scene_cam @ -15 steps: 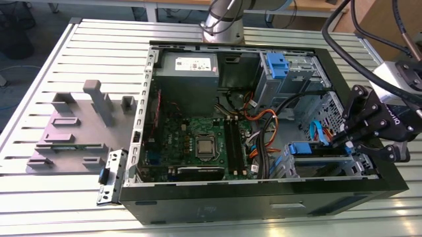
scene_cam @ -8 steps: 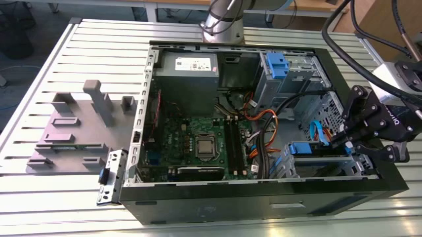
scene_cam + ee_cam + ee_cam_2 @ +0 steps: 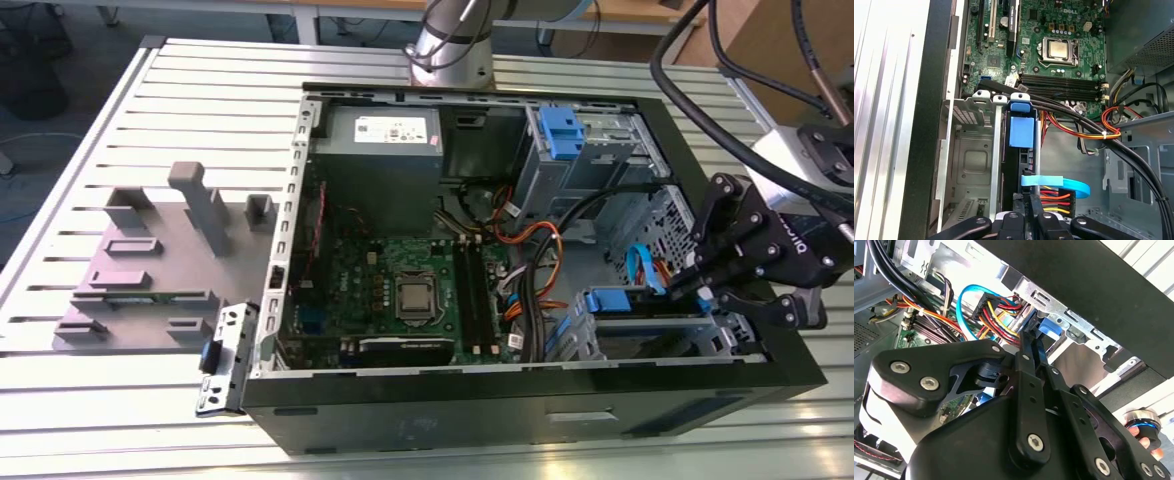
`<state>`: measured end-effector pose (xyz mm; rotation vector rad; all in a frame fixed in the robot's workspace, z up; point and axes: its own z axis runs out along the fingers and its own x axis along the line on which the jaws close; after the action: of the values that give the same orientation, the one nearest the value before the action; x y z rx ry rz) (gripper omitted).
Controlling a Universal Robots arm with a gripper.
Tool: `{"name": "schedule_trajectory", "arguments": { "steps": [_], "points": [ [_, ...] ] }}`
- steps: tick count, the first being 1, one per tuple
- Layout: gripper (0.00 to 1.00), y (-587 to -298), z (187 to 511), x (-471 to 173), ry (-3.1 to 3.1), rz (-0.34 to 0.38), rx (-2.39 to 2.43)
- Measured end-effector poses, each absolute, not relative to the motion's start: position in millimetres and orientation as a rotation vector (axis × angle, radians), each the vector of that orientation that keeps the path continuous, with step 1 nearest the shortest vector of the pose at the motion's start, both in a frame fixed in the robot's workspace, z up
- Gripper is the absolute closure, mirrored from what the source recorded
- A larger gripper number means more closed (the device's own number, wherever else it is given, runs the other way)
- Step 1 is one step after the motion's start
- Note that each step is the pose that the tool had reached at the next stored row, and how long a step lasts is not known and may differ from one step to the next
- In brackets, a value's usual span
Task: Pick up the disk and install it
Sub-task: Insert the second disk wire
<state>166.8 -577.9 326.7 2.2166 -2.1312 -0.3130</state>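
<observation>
You're looking past the black gripper body, its fingers close together, tips at a blue tab on the metal cage. At ten o'clock from the tips, a blue cable loops over red, yellow and orange wires. Green board sits at nine o'clock, black case wall at one o'clock.

A robotics lab or test workshop. An open black desktop computer case, its green motherboard exposed, lies on a ribbed aluminium-profile workbench. A grey moulded fixture block sits beside it on the bench. A silver robot arm base is mounted behind, and thick black cables hang overhead.
</observation>
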Motion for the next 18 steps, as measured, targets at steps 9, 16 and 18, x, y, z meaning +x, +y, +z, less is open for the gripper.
{"name": "schedule_trajectory", "arguments": {
  "steps": [9,16,18],
  "points": [
    [0.76,-577.9,326.5,166.7,-2.131,-0.313,2.217],
    [0.76,-577.9,332.9,166.8,-2.131,-0.314,2.217],
    [0.76,-577.9,337.6,166.8,-2.131,-0.314,2.217]
  ]
}}
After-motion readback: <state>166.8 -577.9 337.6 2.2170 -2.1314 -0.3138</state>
